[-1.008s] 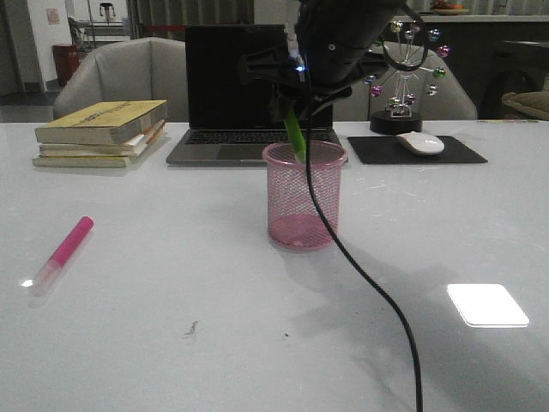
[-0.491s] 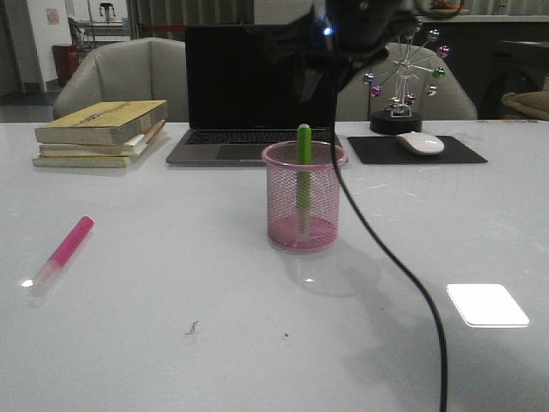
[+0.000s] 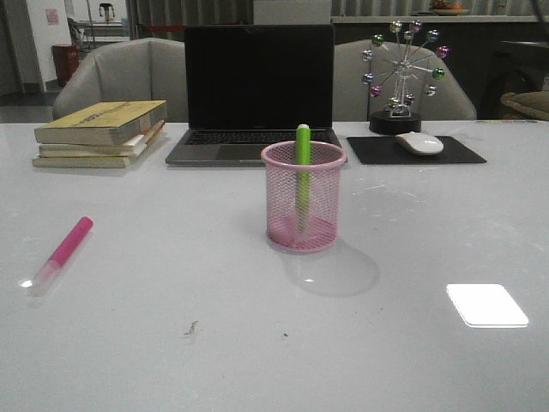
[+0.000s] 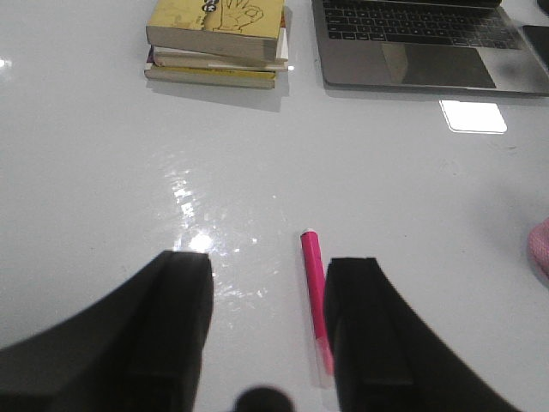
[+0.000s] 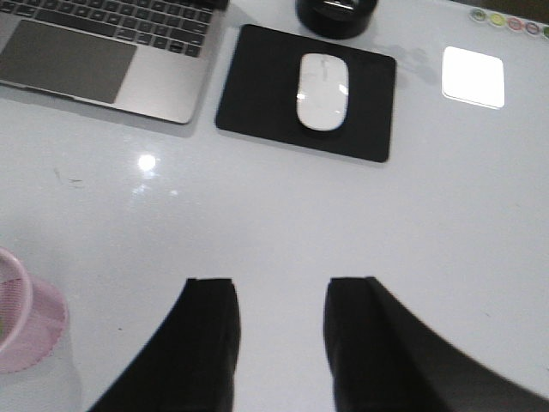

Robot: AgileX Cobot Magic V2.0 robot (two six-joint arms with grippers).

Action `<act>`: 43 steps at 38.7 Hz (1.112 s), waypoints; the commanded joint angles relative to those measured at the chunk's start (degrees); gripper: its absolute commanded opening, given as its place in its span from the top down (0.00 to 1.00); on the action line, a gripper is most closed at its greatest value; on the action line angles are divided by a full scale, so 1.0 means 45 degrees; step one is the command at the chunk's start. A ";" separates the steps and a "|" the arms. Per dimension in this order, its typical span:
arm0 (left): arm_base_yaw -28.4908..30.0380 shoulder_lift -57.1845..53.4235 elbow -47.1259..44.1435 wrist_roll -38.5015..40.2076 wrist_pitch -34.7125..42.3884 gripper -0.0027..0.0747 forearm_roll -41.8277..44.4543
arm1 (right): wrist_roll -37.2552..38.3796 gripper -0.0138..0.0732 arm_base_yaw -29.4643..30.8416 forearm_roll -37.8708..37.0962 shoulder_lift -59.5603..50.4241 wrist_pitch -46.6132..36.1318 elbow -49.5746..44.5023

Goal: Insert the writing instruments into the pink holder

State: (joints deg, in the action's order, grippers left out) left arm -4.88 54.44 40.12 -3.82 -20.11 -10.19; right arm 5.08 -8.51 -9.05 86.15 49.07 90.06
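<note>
The lime green highlighter (image 3: 303, 163) stands almost upright inside the pink holder (image 3: 304, 208) in the middle of the desk (image 3: 171, 283), its top just above the rim. The pink highlighter (image 3: 62, 252) lies flat on the desk, well apart to the left of the holder. The left gripper (image 4: 268, 326) hangs above it with jaws apart and empty, and the right gripper (image 5: 280, 343) is also spread open with nothing between its jaws.
</note>
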 commanded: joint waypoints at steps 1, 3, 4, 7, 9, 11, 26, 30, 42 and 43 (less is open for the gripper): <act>0.0024 -0.0115 0.0448 0.0110 0.0957 0.47 -0.0160 | 0.0009 0.41 0.0598 -0.0225 -0.1188 -0.0490 0.0111; 0.0024 -0.0115 0.0448 0.0110 0.0957 0.47 -0.0160 | 0.0009 0.41 0.0827 -0.0225 -0.1578 -0.0667 -0.0263; 0.0024 -0.0115 0.0448 0.0110 0.0957 0.47 -0.0160 | 0.0009 0.41 0.0913 -0.0225 -0.1831 -0.0736 -0.0554; 0.0024 -0.0115 0.0448 0.0110 0.0957 0.47 -0.0160 | 0.0009 0.41 0.1175 -0.0254 -0.2531 -0.0971 -0.1464; 0.0024 -0.0115 0.0448 0.0110 0.0957 0.47 -0.0160 | 0.0009 0.41 0.1312 -0.0270 -0.3087 -0.1177 -0.2247; 0.0024 -0.0115 0.0448 0.0110 0.0957 0.47 -0.0160 | 0.0009 0.41 0.1410 -0.0283 -0.3784 -0.1557 -0.3254; 0.0024 -0.0115 0.0448 0.0110 0.0957 0.47 -0.0160 | 0.0294 0.41 0.1430 -0.0309 -0.8977 -0.2584 -0.9798; 0.0024 -0.0115 0.0448 0.0110 0.0957 0.47 -0.0160 | 0.0326 0.41 0.1430 -0.0309 -1.0241 -0.2616 -1.0863; 0.0024 0.0168 0.1279 0.0084 0.0032 0.47 -0.0558 | 0.0326 0.41 0.1430 -0.0309 -1.1117 -0.2364 -1.1194; 0.0024 0.0301 0.1459 0.0083 -0.0115 0.47 -0.0558 | 0.0326 0.41 0.1430 -0.0309 -1.1117 -0.2364 -1.1194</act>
State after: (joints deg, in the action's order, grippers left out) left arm -4.88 55.18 42.37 -3.82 -22.85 -11.71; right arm 6.48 -2.46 -9.15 36.31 41.87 38.19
